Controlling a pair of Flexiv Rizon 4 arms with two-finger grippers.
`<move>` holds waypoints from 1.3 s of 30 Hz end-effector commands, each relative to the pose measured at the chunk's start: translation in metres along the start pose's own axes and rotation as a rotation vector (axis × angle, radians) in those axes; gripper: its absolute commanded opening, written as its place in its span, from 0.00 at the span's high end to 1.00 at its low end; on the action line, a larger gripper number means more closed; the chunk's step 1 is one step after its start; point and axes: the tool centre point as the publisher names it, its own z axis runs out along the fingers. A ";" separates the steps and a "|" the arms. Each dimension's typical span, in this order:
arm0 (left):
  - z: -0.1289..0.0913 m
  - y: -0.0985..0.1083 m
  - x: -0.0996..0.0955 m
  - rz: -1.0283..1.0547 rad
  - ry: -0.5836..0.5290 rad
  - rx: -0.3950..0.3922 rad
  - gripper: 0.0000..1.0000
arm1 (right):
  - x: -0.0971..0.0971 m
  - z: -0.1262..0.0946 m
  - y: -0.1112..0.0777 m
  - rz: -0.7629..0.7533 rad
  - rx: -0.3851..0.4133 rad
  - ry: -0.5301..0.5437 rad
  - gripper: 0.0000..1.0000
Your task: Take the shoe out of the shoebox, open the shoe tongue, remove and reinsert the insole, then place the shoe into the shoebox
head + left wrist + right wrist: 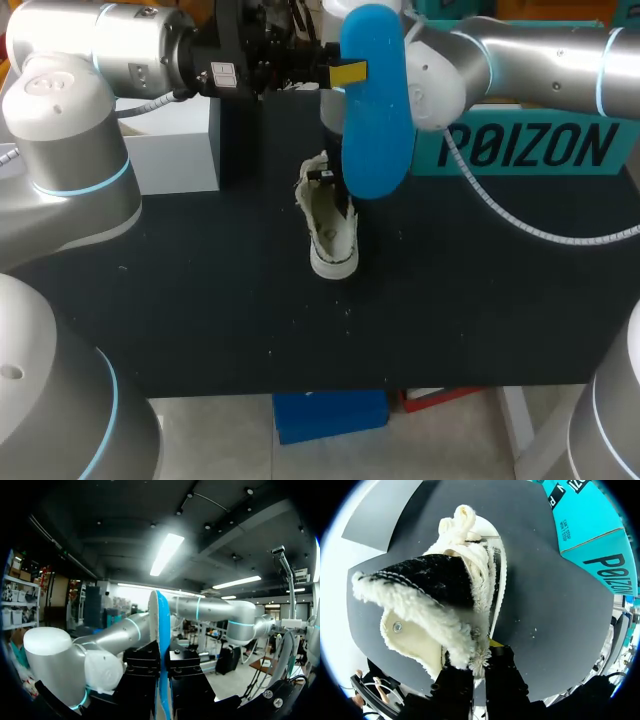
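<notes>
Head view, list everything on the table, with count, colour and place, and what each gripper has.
insole: one, blue, held on end above the shoe
shoe: one, cream with fleecy lining, middle of the table
shoebox: one, teal, far right side
white box: one, white, far left side
table: one, black top
left gripper: one, black fingers, shut on the insole
right gripper: one, black fingers, shut on the shoe's fleecy edge
</notes>
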 end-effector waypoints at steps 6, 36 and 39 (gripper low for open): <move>0.002 0.001 0.000 0.003 -0.004 0.003 1.00 | -0.013 0.000 -0.008 0.083 -0.033 0.026 0.00; 0.002 0.001 0.000 0.003 -0.004 0.003 1.00 | -0.039 -0.089 -0.017 0.018 -0.309 0.773 0.00; 0.002 0.001 0.000 0.003 -0.004 0.003 1.00 | -0.039 -0.089 -0.017 0.018 -0.309 0.773 0.00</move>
